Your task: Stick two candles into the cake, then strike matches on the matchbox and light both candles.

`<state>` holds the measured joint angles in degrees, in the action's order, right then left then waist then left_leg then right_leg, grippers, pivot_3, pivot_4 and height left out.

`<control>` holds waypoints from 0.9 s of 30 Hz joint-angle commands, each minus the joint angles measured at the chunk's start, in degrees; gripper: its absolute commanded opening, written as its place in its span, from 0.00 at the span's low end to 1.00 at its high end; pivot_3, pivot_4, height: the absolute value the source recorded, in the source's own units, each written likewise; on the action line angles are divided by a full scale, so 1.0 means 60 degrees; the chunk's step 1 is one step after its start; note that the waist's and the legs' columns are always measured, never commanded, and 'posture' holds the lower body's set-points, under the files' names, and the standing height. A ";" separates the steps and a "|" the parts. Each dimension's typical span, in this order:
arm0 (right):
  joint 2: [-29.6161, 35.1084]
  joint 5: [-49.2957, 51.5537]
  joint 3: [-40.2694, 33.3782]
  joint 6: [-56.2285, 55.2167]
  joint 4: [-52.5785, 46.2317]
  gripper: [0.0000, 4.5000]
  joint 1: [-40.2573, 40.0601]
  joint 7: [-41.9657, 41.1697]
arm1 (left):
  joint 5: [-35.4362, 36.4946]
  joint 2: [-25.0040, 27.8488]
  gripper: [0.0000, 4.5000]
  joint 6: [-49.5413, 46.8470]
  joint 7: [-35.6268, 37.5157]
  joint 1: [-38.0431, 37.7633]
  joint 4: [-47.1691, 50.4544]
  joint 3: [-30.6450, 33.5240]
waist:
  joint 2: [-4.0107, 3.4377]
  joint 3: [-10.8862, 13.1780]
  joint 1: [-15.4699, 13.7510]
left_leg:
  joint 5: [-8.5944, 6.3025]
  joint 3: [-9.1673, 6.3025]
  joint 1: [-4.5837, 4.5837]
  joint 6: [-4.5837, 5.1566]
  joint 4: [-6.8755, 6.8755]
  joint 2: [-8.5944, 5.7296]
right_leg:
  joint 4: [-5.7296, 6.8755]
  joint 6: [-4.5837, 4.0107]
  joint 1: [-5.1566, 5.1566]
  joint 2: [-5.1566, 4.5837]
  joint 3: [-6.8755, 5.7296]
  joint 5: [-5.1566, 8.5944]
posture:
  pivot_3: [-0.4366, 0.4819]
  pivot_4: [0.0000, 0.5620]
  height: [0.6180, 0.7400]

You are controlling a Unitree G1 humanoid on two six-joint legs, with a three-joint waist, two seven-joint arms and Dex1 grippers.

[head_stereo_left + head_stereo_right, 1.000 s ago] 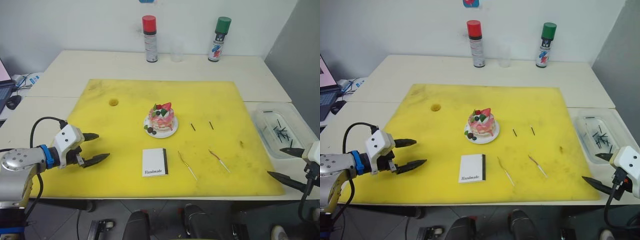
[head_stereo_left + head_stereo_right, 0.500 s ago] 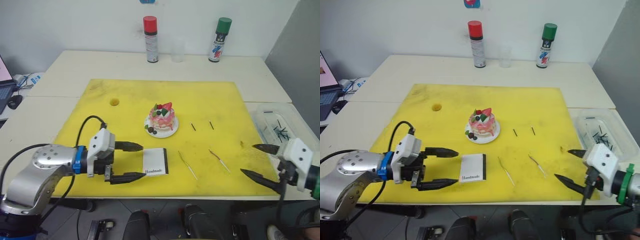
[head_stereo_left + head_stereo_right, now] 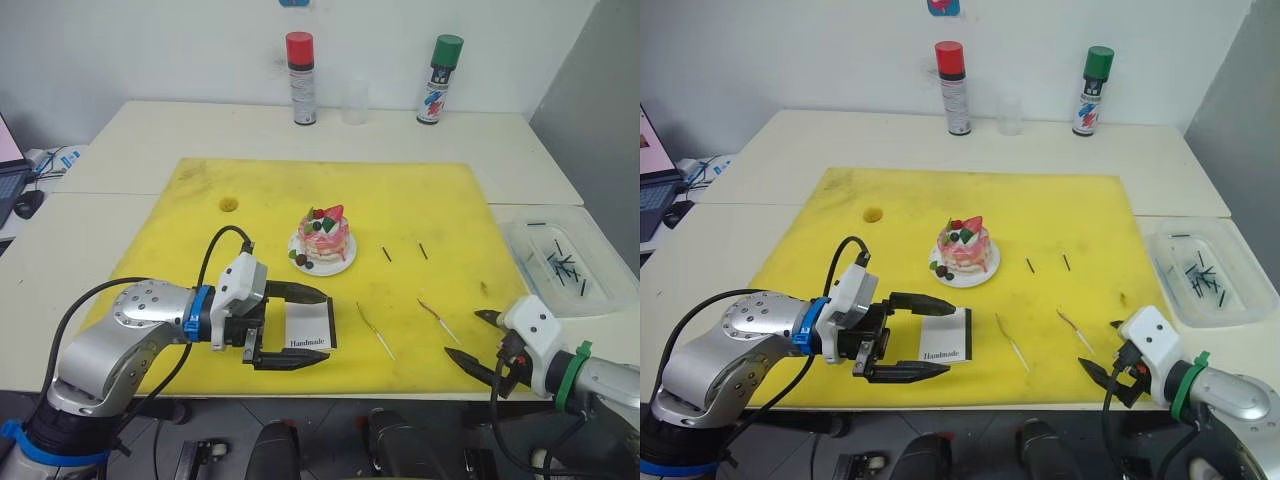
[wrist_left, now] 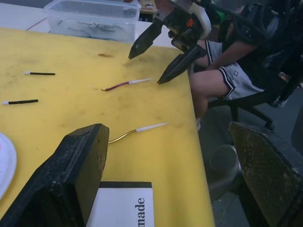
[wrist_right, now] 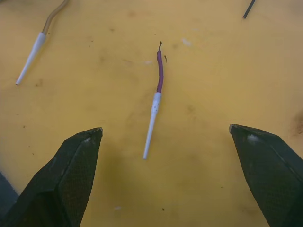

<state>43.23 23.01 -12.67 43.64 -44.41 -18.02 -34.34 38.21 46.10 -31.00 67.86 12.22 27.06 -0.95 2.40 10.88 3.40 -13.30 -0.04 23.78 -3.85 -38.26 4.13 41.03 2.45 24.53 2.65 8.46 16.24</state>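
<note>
Since prev frames: both arms swung inward over yellow mat (image 3: 420, 200) on tabletop (image 3: 180, 130). Cake (image 3: 326, 236) mid-mat, no candles in yet. Left gripper (image 3: 302, 326), fingers spread wide, straddling matchbox (image 3: 310, 324). Right gripper (image 5: 170, 175), fingers wide apart, nearer to right-hand candle (image 5: 155, 105), dead ahead between fingers, long axis roughly along reach. Other candle (image 3: 376, 331) just beside matchbox.

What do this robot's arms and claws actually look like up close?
Each arm is a rounded silver-grey tube with a black cable looping outside it. The left gripper has a blue wrist ring, the right gripper a green one. Both have a white boxy housing and two black, tapered, pointed fingers with finely textured inner faces.
</note>
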 commanded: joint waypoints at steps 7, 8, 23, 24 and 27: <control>-0.0566 -0.0217 0.0302 -0.0247 0.0241 0.48 -0.0240 0.0305 | 0.0026 0.0252 1.00 -0.0135 -0.0046 -0.0102 0.0318 -0.0047 | 0.0000 -0.0001 0.0002 | 0.0000 -0.0002 -0.0002 0.0000 -0.0001 0.0000 | 0.0000 0.0000 -0.0001 0.0000 0.0000 0.0000 | 0.48 0.27 0.58; -0.0621 -0.0171 0.0332 -0.0129 0.0233 0.40 -0.0220 0.0339 | 0.0025 0.0271 1.00 -0.0131 -0.0046 -0.0107 0.0321 -0.0054 | 0.0000 -0.0001 0.0002 | 0.0000 -0.0003 -0.0002 0.0000 -0.0002 0.0000 | 0.0000 0.0000 -0.0001 0.0000 0.0000 0.0000 | 0.48 0.27 0.58; -0.0901 0.1818 -0.0778 0.1297 -0.0465 0.01 0.1041 0.0330 | 0.0533 0.0377 1.00 -0.1057 -0.0930 -0.0238 0.0145 0.0767 | 0.0003 -0.0001 0.0022 | -0.0001 -0.0003 0.0004 0.0001 -0.0075 0.0018 | 0.0000 0.0002 -0.0015 0.0006 0.0001 0.0000 | 0.48 0.27 0.58; -0.0956 0.2233 -0.0943 0.1440 -0.0474 0.01 0.1523 0.0403 | 0.0942 0.0352 1.00 -0.1545 -0.1269 -0.0189 0.0049 0.1147 | 0.0004 -0.0001 0.0025 | -0.0001 -0.0002 0.0004 0.0001 -0.0075 0.0019 | 0.0000 0.0002 -0.0014 0.0007 0.0001 0.0000 | 0.48 0.27 0.58; -0.1387 0.3463 -0.1058 0.1918 -0.0244 0.01 0.3279 0.0927 | 0.2147 0.0199 1.00 -0.2851 -0.2252 0.0273 -0.0498 0.2139 | 0.0005 0.0006 0.0099 | -0.0001 0.0001 0.0003 0.0001 -0.0083 0.0030 | 0.0000 0.0004 -0.0011 0.0014 -0.0002 -0.0001 | 0.48 0.27 0.58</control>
<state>35.79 39.29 -17.79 54.34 -44.65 -1.39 -30.29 46.59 47.55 -44.61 57.34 12.04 24.78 7.84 2.43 10.91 3.99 -13.31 -0.06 23.81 -3.84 -38.77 4.35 41.03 2.48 24.46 2.78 8.42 16.23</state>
